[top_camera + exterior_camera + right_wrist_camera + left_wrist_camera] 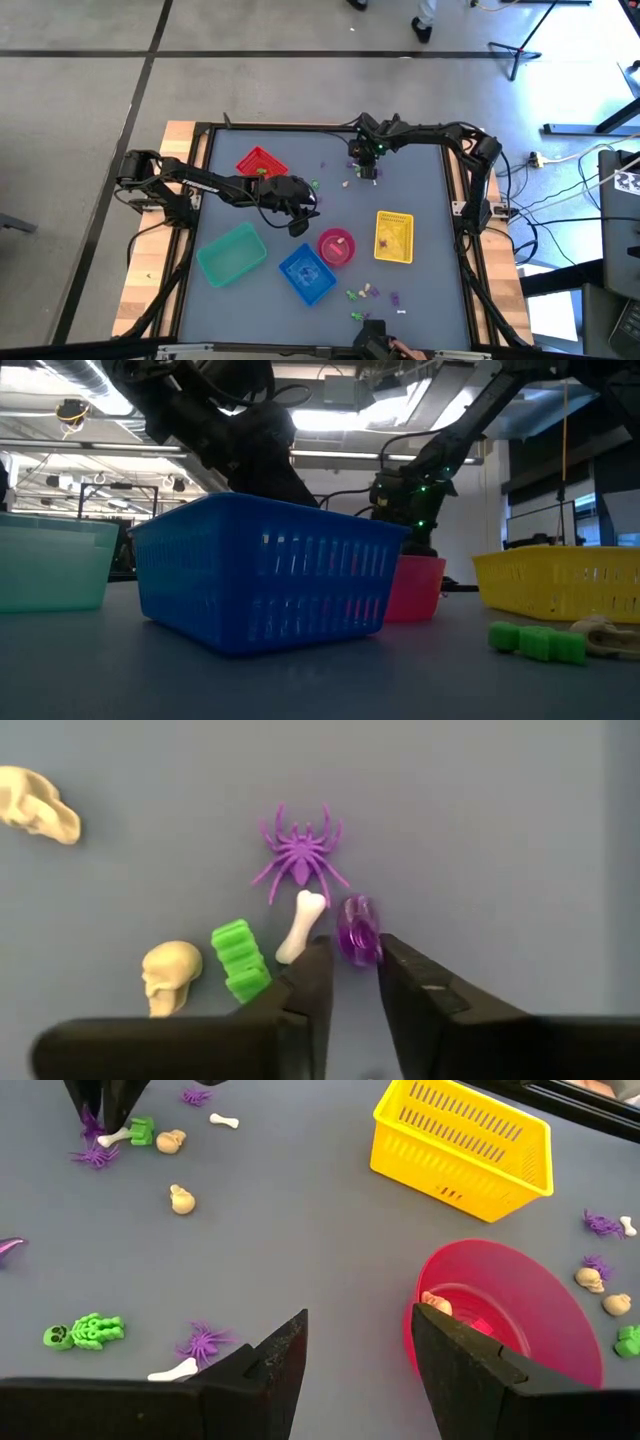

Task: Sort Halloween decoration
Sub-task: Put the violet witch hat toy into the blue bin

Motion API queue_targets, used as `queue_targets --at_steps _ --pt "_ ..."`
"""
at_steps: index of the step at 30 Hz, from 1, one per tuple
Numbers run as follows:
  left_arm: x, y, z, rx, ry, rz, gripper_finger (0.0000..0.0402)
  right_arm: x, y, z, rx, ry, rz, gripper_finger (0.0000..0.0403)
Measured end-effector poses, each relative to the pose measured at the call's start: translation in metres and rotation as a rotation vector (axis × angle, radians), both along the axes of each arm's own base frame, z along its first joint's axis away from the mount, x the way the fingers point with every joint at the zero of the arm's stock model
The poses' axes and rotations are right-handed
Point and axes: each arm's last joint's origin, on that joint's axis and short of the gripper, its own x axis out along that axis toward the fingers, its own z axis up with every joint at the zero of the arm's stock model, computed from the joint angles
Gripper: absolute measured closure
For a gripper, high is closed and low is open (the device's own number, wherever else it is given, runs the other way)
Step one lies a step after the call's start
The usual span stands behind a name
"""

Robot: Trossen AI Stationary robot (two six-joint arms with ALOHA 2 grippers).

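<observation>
Grey tabletop from above: your right gripper (366,168) works the far trinket cluster; the left gripper (297,208) waits spread near the pink bowl (336,247). Its wrist view shows fingers narrowing around a purple ring (357,931), tiny, light, hard plastic—pinch its rim squarely.

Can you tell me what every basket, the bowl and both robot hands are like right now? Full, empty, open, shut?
Left hand: open, holding nothing, near the pink bowl.
Right hand: down at the table, fingers on either side of a purple ring.
Pink bowl: upright, a few trinkets inside.
Yellow basket: upright, some small pieces inside.
Red basket: holds a green piece.
Blue basket: upright, contents unclear.
Teal basket: upright, looks empty.
</observation>
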Motion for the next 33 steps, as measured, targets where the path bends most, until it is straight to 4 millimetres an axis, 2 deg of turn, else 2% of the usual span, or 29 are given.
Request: queue_targets --at_steps 8,23,29,33 --pt "0.0 0.0 0.0 0.0 0.0 0.0 0.0237 0.001 0.0 0.0 -0.004 -0.004 0.0 0.0368" --pt "0.0 0.0 0.0 0.0 0.0 -0.001 0.0237 0.001 0.0 0.0 -0.004 -0.004 0.0 0.037" --pt "0.0 -0.006 0.0 0.004 0.0 -0.014 0.0237 -0.001 0.001 0.008 -0.015 -0.015 0.0 0.037" --pt "0.0 -0.01 0.0 0.004 0.0 -0.027 0.0237 -0.003 0.002 0.021 -0.044 -0.041 -0.004 0.0371"
